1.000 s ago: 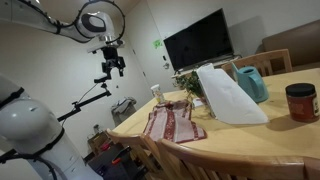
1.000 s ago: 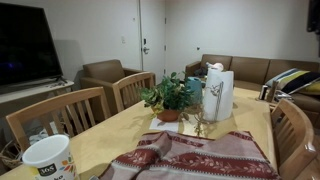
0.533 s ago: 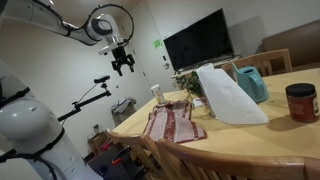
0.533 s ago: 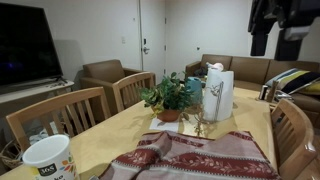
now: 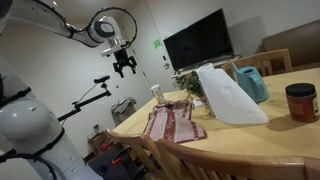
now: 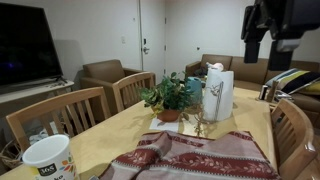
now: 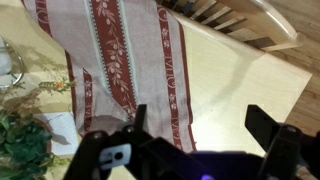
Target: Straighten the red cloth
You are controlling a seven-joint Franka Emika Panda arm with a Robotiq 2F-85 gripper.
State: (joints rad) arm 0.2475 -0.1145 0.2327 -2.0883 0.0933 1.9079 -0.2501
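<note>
The red cloth lies wrinkled on the near end of the wooden table, dull red with pale lengthwise stripes. It also fills the bottom of an exterior view, red cloth. In the wrist view the red cloth runs down the left half, slightly askew, one long edge under the left finger. My gripper hangs high in the air off the table's end, well above the cloth. It shows at the top right as a dark gripper. The gripper is open and empty.
A large white folded sheet, a teal object, a black-lidded jar and a potted plant stand on the table beyond the cloth. A white tub sits near one corner. Wooden chairs ring the table.
The arm has swung toward the table. The gripper moved a little right in one exterior view and came into the other from the right. The cloth has not moved.
</note>
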